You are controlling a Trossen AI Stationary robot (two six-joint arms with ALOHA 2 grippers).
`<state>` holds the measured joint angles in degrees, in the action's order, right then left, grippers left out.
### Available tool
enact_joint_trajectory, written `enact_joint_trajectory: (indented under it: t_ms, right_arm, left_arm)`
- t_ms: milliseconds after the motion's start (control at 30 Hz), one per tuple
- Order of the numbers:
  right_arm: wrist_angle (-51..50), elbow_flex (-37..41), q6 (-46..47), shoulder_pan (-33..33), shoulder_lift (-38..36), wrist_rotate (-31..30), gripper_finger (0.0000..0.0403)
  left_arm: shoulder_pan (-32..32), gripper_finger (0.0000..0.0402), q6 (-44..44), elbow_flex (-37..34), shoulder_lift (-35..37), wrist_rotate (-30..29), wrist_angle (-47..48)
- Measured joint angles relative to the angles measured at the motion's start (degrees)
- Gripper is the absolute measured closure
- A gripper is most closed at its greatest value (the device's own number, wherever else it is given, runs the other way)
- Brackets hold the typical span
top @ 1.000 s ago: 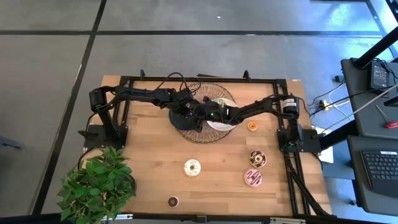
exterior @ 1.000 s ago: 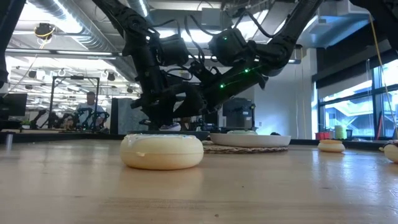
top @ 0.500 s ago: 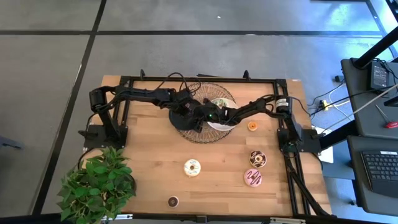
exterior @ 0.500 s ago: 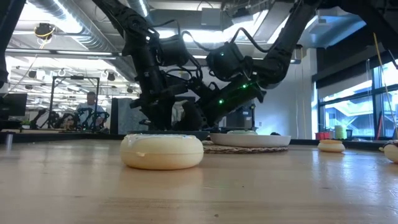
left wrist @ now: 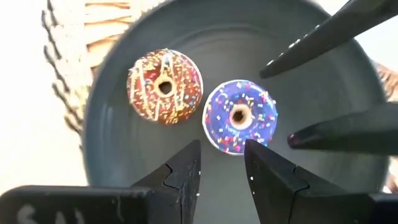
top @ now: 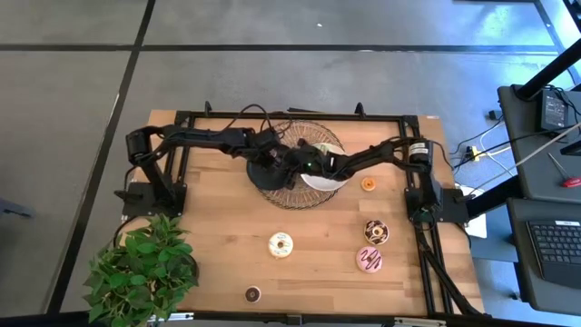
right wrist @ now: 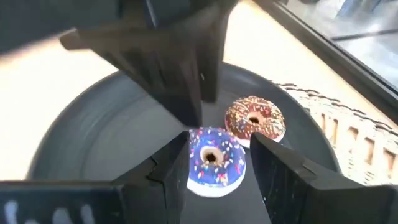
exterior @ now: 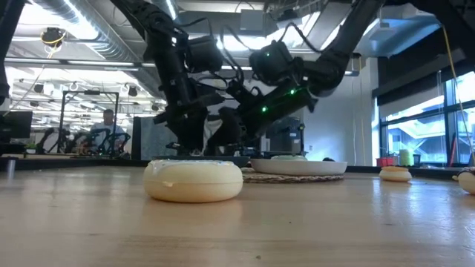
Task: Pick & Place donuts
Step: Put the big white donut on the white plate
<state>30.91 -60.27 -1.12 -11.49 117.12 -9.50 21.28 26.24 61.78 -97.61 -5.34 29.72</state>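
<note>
Right now I have both hands over the black plate (left wrist: 112,155), facing each other. My right hand (right wrist: 217,152) hovers with its fingers spread narrowly, short of the purple mini donut (right wrist: 214,158). My left hand (left wrist: 222,163) hovers just short of that same donut, fingers narrowly apart and holding nothing. Beside the purple one lies the brown mini donut (left wrist: 165,86). Well away from both hands, on the bench (top: 218,236), lies the cream donut (top: 280,244).
</note>
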Motion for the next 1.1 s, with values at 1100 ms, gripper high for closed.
enact_joint_trajectory:
  t_ms: [1100]
  right_arm:
    - [-57.8,19.9,29.4,18.9,-51.6,-5.7,0.0233]
  left_arm:
    - [-19.6,0.0282,-14.1,-35.1,25.8,16.8,-58.8]
